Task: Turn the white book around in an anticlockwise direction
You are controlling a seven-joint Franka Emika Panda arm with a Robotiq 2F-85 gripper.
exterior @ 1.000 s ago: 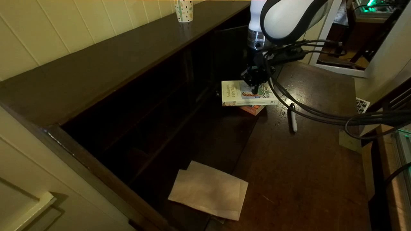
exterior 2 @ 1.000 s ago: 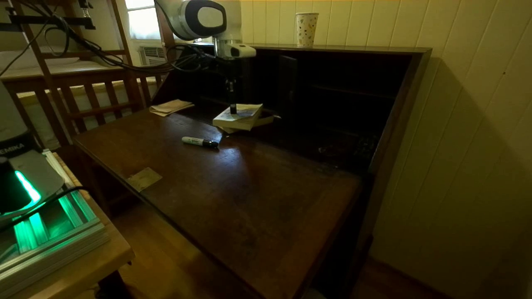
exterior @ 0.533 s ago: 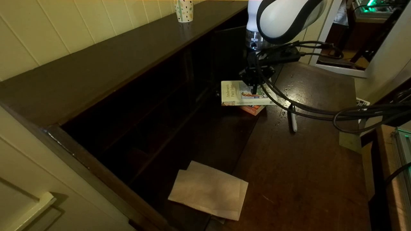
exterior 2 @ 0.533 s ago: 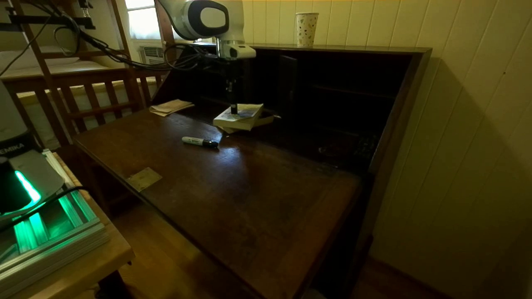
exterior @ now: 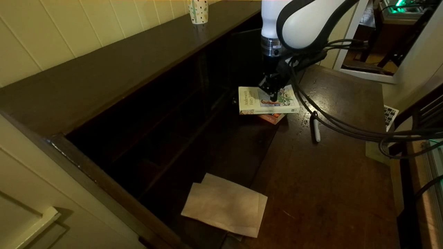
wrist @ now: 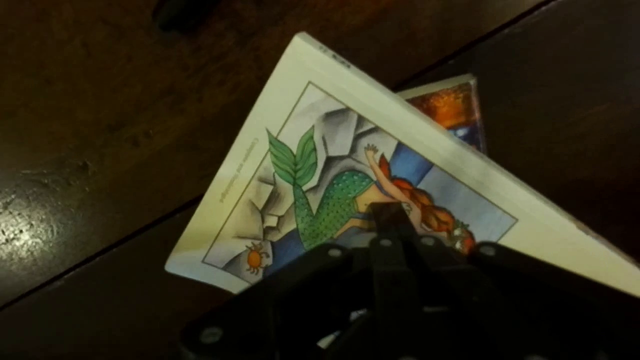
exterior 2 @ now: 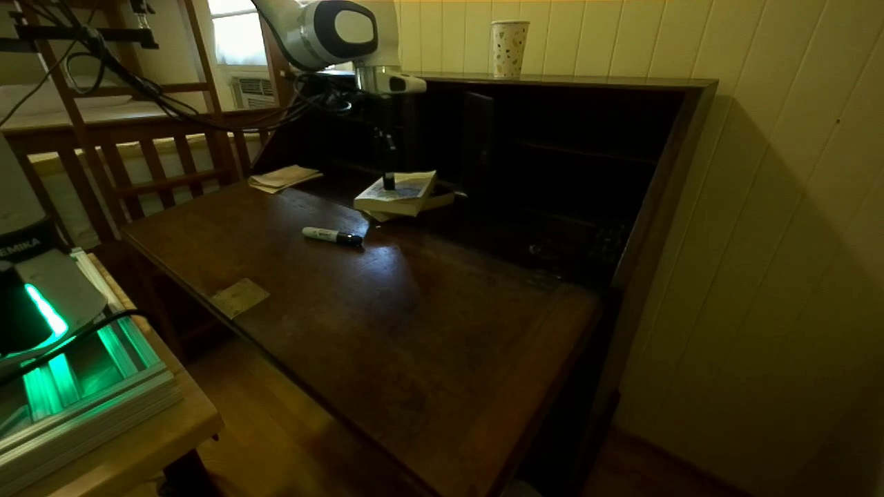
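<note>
The white book (exterior: 250, 98) has a mermaid picture on its cover. It lies flat, picture up, on top of another, orange-covered book (exterior: 272, 118); the white book also shows in an exterior view (exterior 2: 395, 200) and the wrist view (wrist: 345, 135). My gripper (exterior: 273, 98) points down with its fingers together over the middle of the cover; it also shows in an exterior view (exterior 2: 389, 182) and the wrist view (wrist: 392, 207). The fingertips appear to touch the cover. Nothing shows between them. The gripper hides part of the cover.
A marker (exterior: 316, 128) lies on the desk near the books. Pale paper sheets (exterior: 225, 207) lie farther off. Dark cubbies and a small open door (exterior 2: 478, 131) stand behind the books. A cup (exterior 2: 510, 48) stands on the top shelf. Cables (exterior: 332, 121) hang from my arm.
My wrist has turned slightly and the cables have swung; my arm has shifted a little. The fingertips stay over the same part of the cover. The white book shows almost no movement.
</note>
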